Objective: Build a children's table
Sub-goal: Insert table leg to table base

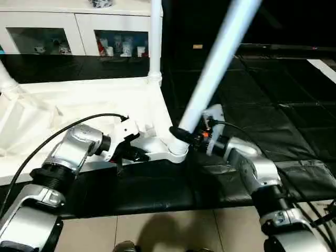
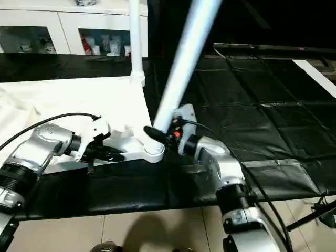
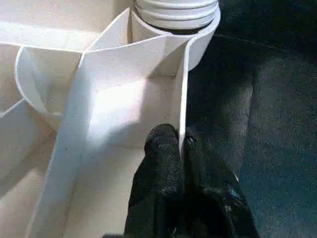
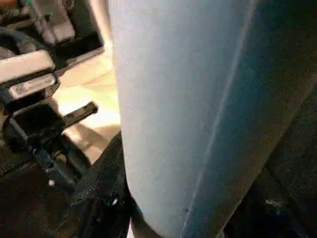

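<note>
We are viewing the white table top [image 1: 105, 100] lying upside down on a black mat [image 1: 273, 105], its ribbed underside facing up. At its near corner we are seeing a round corner socket [image 1: 177, 152], also visible in the left wrist view [image 3: 176, 15]. The left gripper [image 3: 181, 148] is pinching the thin side wall of the top just beside that socket, one black finger [image 3: 161, 148] on the inside of the wall and the other on the outside. The right gripper [image 1: 184, 134] is clasping the lower end of a long white leg [image 1: 218, 58], its fingers closing around the leg right above the socket. The leg is leaning away from the robot and toward its right, its base meeting the socket rim. Another leg [image 1: 155, 37] is standing upright in the far corner of the top. Behind the mat we are seeing a white glass-door cabinet [image 1: 79, 31]. A beige tiled floor [image 1: 157, 231] is lying nearest the robot.
</note>
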Controlling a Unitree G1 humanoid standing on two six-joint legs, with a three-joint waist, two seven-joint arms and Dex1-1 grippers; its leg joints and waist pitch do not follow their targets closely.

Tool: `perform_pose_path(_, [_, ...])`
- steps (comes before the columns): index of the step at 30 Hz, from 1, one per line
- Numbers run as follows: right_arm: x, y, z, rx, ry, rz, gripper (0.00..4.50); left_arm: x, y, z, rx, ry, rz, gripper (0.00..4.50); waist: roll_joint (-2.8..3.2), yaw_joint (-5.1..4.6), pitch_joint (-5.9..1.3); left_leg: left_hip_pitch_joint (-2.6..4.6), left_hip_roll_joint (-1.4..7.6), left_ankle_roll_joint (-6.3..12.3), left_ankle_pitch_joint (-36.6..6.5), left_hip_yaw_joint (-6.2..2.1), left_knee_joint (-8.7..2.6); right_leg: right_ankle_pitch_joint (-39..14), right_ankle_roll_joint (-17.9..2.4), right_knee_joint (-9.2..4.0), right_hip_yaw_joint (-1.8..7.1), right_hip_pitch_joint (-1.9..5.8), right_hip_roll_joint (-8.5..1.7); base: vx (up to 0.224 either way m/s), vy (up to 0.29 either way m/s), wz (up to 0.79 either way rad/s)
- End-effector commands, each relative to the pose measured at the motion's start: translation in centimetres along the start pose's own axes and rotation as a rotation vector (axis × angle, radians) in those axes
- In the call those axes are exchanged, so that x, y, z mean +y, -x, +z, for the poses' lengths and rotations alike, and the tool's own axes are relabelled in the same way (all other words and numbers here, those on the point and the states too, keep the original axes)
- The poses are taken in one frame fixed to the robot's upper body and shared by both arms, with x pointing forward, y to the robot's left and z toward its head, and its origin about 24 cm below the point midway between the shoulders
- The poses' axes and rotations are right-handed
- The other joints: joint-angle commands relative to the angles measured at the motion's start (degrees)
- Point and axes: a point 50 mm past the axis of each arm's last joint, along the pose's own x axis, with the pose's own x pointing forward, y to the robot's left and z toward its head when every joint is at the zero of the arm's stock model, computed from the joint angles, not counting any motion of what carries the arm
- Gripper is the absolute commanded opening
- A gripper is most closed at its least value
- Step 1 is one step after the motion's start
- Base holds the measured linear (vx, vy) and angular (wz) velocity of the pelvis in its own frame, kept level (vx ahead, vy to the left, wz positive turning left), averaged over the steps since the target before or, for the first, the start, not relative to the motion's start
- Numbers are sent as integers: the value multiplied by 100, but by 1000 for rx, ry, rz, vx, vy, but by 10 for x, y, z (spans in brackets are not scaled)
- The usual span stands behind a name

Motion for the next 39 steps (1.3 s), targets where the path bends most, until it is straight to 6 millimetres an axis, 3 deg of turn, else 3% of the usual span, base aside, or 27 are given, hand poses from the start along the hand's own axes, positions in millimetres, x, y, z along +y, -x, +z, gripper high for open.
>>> perform_pose_path(1, [-3, 17, -35, 78, -77, -82, 190, 8, 7, 21, -101, -19, 40, 0, 159, 19, -515, 128, 400, -262, -1774, -210, -503, -1900, -1099, -485, 435, 268, -634, 0, 0, 0])
perform_pose_path(5, [2, 21, -42, 79, -61, -72, 190, 9, 7, 22, -103, -14, 52, 0, 162, 30, -520, 117, 385, -195, -1759, -210, -503, -2004, -1028, -503, 426, 276, -627, 0, 0, 0])
perform_pose_path(6, [5, 23, -45, 100, -16, -60, 190, 10, 7, 22, -100, -13, 58, 0, 217, 39, -528, 130, 393, -206, -1796, -216, -504, -2085, -989, -525, 420, 263, -629, 0, 0, 0])
perform_pose_path(7, [7, 25, -48, 129, 37, -48, 190, 11, 7, 22, -97, -13, 63, 0, 213, 40, -525, 132, 393, -214, -1818, -218, -507, -2083, -980, -520, 417, 257, -621, 0, 0, 0])
perform_pose_path(12, [12, 28, -60, 317, 297, 56, 190, 12, 6, 22, -86, -23, 78, 0, 171, 30, -501, 154, 366, -206, -1930, -217, -503, -2606, -797, -579, 402, 244, -626, 0, 0, 0])
perform_pose_path(15, [14, 26, -61, 332, 298, 80, 190, 12, 6, 21, -85, -24, 84, 0, 153, 18, -489, 169, 373, -140, -2036, -241, -506, -2925, -704, -620, 397, 247, -644, 0, 0, 0])
perform_pose_path(16, [14, 23, -62, 339, 293, 93, 190, 12, 6, 21, -86, -23, 89, 0, 90, 4, -487, 168, 377, -110, -2022, -241, -513, -2946, -685, -619, 391, 245, -634, 0, 0, 0])
perform_pose_path(17, [14, 23, -62, 339, 293, 93, 190, 12, 6, 21, -86, -23, 89, 0, 112, 5, -486, 171, 377, -110, -2042, -245, -510, -2968, -687, -617, 392, 241, -645, 0, 0, 0])
perform_pose_path(18, [14, 20, -63, 350, 297, 107, 190, 11, 6, 20, -86, -23, 89, 0, 76, -10, -479, 168, 380, -98, -2062, -245, -512, -3044, -666, -627, 386, 239, -645, 0, 0, 0])
perform_pose_path(20, [14, 15, -62, 345, 283, 119, 190, 10, 6, 19, -81, -30, 79, 0, 93, -31, -460, 188, 374, -124, -2207, -254, -513, -3255, -605, -660, 370, 220, -646, 0, 0, 0])
perform_pose_path(22, [15, 12, -61, 335, 268, 126, 190, 9, 6, 19, -75, -44, 67, 0, 77, -57, -454, 213, 372, -170, -2413, -278, -513, -3542, -504, -698, 350, 208, -663, 0, 0, 0])
perform_pose_path(23, [15, 9, -58, 321, 250, 135, 190, 7, 5, 19, -67, -68, 42, 0, 41, -76, -459, 215, 379, -186, -2470, -288, -527, -3553, -463, -713, 339, 215, -655, 0, 0, 0])
perform_pose_path(26, [15, 5, -54, 302, 233, 167, 190, 2, 4, 19, -34, -124, -13, 0, 59, -108, -468, 204, 390, -211, -2529, -308, -543, -3457, -477, -697, 347, 224, -663, 0, 0, 0])
perform_pose_path(28, [15, 7, -52, 323, 249, 239, 190, -4, 1, 17, 46, -223, -84, 0, 90, -122, -484, 205, 405, -220, -2574, -304, -558, -3122, -614, -651, 377, 222, -646, 0, 0, 0])
perform_pose_path(29, [15, 9, -52, 340, 253, 274, 190, -5, -1, 18, 68, -255, -112, 0, 72, -125, -485, 200, 408, -219, -2559, -299, -566, -3050, -634, -646, 381, 230, -640, 0, 0, 0])
perform_pose_path(32, [17, 12, -53, 366, 255, 334, 190, -8, -4, 19, 88, -289, -155, 0, 101, -77, -502, 204, 402, -188, -2340, -262, -557, -2745, -783, -606, 412, 245, -642, 0, 0, 0])
perform_pose_path(39, [23, 18, -59, 433, 271, 465, 190, -7, -8, 23, 114, -289, -197, 0, 73, 26, -524, 241, 414, -185, -2230, -237, -575, -2573, -891, -582, 410, 276, -626, 0, 0, 0])
